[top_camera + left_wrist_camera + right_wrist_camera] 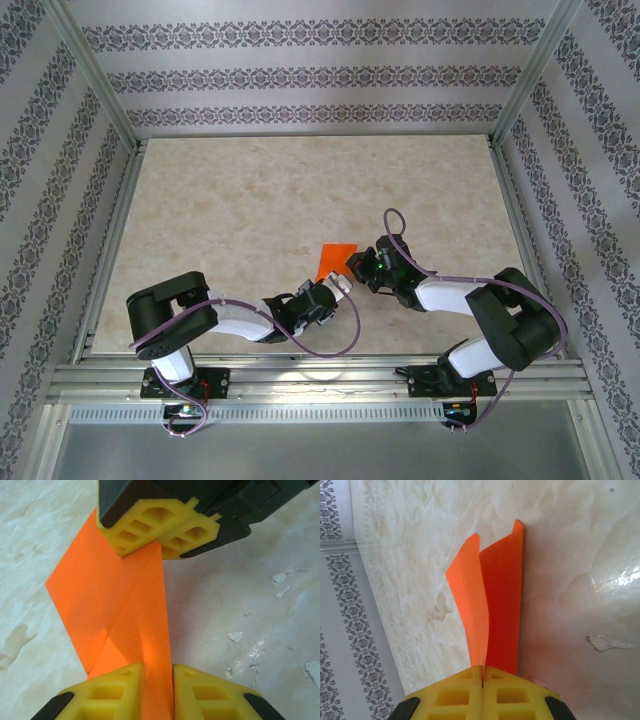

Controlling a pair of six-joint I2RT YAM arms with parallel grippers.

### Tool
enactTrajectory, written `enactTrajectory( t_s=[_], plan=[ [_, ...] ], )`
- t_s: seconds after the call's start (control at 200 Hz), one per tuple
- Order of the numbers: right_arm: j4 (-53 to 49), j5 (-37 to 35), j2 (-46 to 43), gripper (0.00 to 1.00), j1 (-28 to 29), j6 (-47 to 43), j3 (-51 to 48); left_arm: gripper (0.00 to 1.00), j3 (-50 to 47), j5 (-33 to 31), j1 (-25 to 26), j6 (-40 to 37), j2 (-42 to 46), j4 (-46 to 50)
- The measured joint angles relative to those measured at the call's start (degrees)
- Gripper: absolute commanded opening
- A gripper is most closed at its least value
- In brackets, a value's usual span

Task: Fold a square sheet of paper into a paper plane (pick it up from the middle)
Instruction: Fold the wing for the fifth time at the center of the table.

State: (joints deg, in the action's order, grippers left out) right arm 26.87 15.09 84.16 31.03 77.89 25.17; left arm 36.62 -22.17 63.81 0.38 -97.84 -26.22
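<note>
Left arm (225,320) and right arm (455,295): white links, black joints, purple cables (395,222). Yellow lattice plastic fingers (112,697), black-backed. Green light (381,266), possibly LED.

The square sheet of paper (333,258) is plain bright orange. The table (250,200) is cream with marbled veining. The walls (300,75) are pale with dark ornamental stripes. The fingers (455,695) are yellow.

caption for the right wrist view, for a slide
The right tool shut on the folded orange paper, its two flaps fanning apart over the marbled table
</note>
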Motion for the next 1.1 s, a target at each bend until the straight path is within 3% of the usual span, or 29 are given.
enactTrajectory(
  t_s=[0.165, 0.47, 0.784, 1.014, 1.099],
  plan=[
    [0.0, 0.0, 0.0, 0.0, 0.0, 0.0, 0.0, 0.16, -0.3, -0.5, 0.0, 0.1, 0.0, -0.2],
    [0.0, 0.3, 0.0, 0.0, 0.0, 0.0, 0.0, 0.2, -0.3, -0.6, 0.0, 0.2, -0.3, -0.4],
    [0.0, 0.7, 0.0, 0.0, 0.0, 0.0, 0.0, 0.09, -0.3, -0.9, 0.0, 0.1, -0.7, -0.4],
    [0.0, 0.8, 0.0, 0.1, 0.0, 0.0, 0.0, 0.01, -0.3, -0.8, 0.0, 0.1, -0.7, -0.4],
    [-0.5, 0.8, -0.3, 0.24, 0.0, -0.4, 0.0, 0.0, -0.4, -0.8, 0.0, 0.1, -0.7, -0.4]
  ],
)
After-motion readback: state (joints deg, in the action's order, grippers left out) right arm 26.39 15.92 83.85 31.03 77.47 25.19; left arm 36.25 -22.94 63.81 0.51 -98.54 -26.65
